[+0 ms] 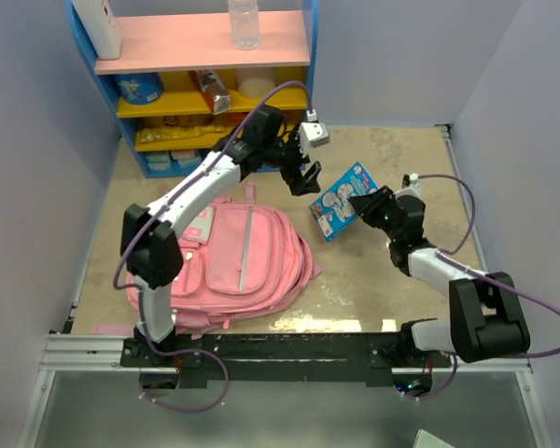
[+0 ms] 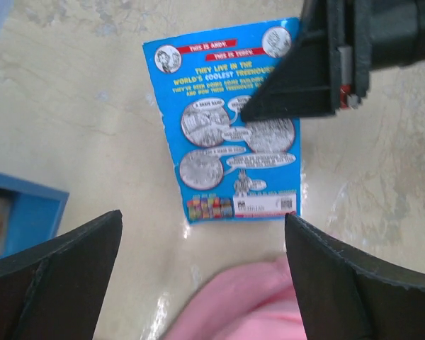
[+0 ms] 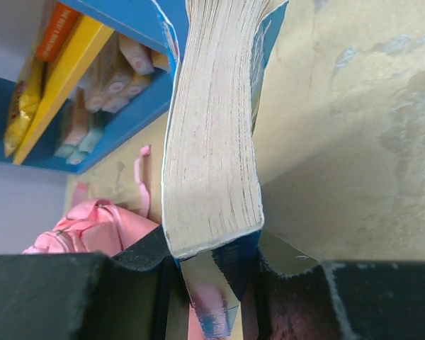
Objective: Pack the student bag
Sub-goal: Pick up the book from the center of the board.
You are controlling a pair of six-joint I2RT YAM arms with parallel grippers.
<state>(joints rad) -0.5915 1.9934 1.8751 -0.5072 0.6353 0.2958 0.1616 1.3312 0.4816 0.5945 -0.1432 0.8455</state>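
the right fingers (image 3: 78, 297) are pinching the book (image 1: 343, 201) across its page block near one corner, closed only as far as its thickness allows. the book is sitting tilted just right of the bag (image 1: 233, 252), apart from it; whether it is touching the tabletop (image 1: 401, 159) i cannot tell. the left fingers (image 2: 57, 276) are spread wide and holding nothing, hovering to the left of the book just beyond the bag's upper right corner. the bag is lying flat on the tabletop near the arms, in front of the shelf (image 1: 149, 103); i cannot tell whether any zip is open.

the step in hand is probably carrying the book to the bag. the grip is near a corner, so the book is likely to swing or fan open; moving slowly and keeping it level should help. the free left fingers are best used at the bag's mouth, lifting the fabric so the book is sliding in spine first rather than catching on the trim.
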